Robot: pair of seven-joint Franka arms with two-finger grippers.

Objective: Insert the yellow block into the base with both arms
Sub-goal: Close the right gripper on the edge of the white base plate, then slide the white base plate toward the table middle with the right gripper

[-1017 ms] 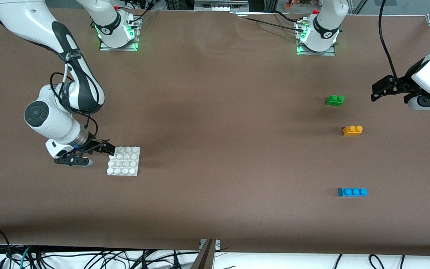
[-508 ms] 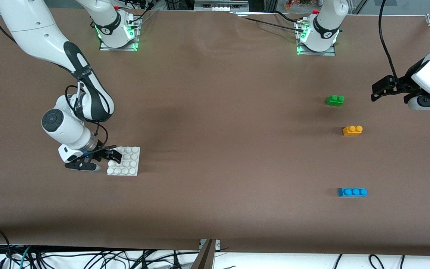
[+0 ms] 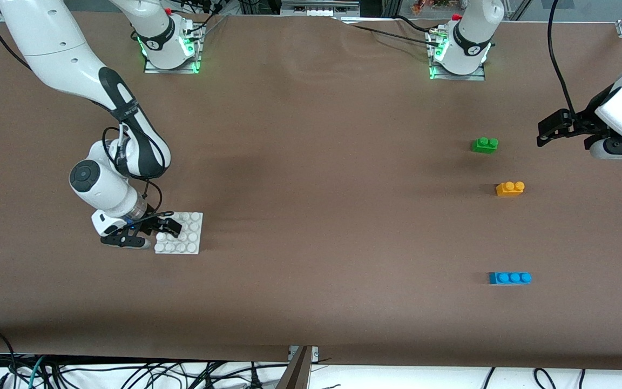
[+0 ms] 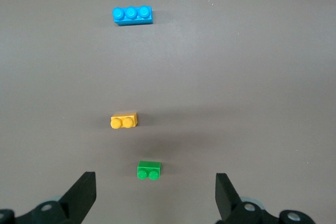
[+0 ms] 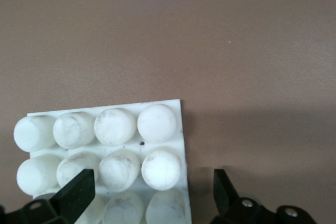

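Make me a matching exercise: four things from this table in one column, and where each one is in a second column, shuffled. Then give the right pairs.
Things
1. yellow block
2. green brick
3. blue brick
4. base

Places
A. nearest the front camera of the three bricks
B. under the open right gripper, at the right arm's end of the table
C. between the other two bricks
D. farthest from the front camera of the three bricks

Pairs: 1-C, 2-D, 3-A, 4-B

The left gripper hangs open over the left arm's end of the table, holding nothing.
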